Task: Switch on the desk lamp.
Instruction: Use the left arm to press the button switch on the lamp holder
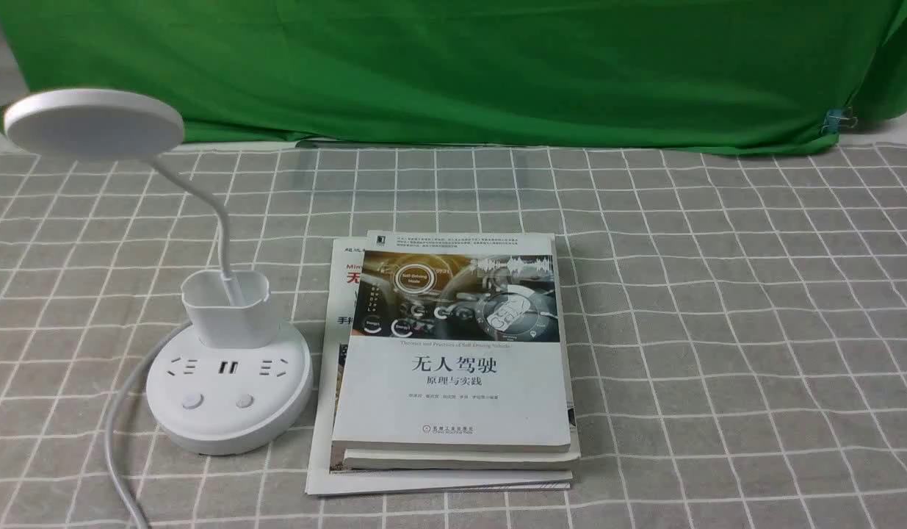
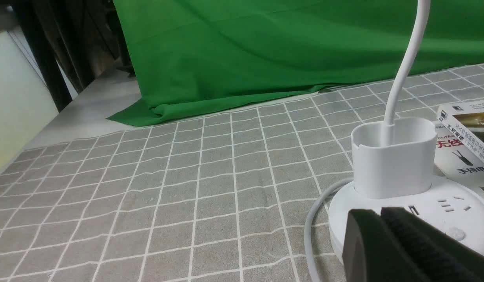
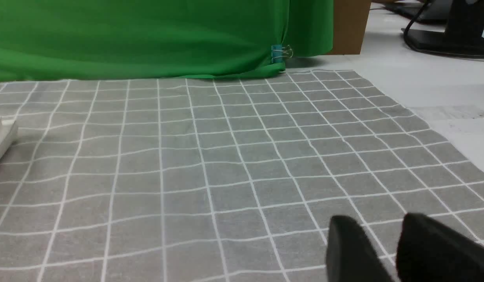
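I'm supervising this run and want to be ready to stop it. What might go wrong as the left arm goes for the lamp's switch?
The desk lamp has two look-alike buttons on its base, so the left gripper, close by, may press the wrong one. The sockets sit just behind the buttons, and an overshooting fingertip could jab one. The cable loops beside the base and might snag.

The desk lamp (image 1: 227, 316) stands on the tablecloth (image 1: 717, 330), at nine o'clock of the stacked books (image 1: 453, 367). A curtain (image 1: 453, 66) hangs at twelve o'clock.
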Tool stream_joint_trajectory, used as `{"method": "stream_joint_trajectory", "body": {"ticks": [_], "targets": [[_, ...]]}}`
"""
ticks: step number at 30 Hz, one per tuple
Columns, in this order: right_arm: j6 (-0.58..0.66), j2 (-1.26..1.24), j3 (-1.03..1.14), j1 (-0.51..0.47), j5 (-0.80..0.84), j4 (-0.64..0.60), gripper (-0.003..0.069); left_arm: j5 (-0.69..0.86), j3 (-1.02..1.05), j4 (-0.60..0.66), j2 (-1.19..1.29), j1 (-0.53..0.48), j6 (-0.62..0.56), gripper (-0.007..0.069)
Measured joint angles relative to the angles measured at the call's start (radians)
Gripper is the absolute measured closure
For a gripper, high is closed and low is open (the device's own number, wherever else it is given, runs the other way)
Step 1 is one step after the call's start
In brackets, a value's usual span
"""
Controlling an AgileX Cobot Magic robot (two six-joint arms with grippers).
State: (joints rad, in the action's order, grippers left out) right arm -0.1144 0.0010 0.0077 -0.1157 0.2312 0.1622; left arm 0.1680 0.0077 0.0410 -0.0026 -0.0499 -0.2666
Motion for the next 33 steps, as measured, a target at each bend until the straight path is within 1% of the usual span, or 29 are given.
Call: {"method": "stream_joint_trajectory", "body": {"ticks": [16,19,23,26,28,33], "targets": [[0.000,0.000,0.000,0.000,0.000,0.000,0.0414,0.000,0.000,0.000,0.000,0.000,0.000,0.0606],[0.000,0.000,0.000,0.000,0.000,0.000,0.0414,-0.007,0.000,-0.015,0.000,0.000,-0.001,0.0606],[0.000,0.000,0.000,0.000,0.000,0.000,0.0414,-0.068,0.000,-0.024,0.000,0.000,0.000,0.0606],[0.000,0.000,0.000,0.000,0.000,0.000,0.0414,-0.168,0.000,-0.027,0.000,0.000,0.000,0.0606],[0.000,0.000,0.000,0.000,0.000,0.000,0.0414,-0.202,0.000,-0.027,0.000,0.000,0.000,0.0606],[0.000,0.000,0.000,0.000,0.000,0.000,0.0414,-0.222,0.000,-0.028,0.000,0.000,0.000,0.0606]]}}
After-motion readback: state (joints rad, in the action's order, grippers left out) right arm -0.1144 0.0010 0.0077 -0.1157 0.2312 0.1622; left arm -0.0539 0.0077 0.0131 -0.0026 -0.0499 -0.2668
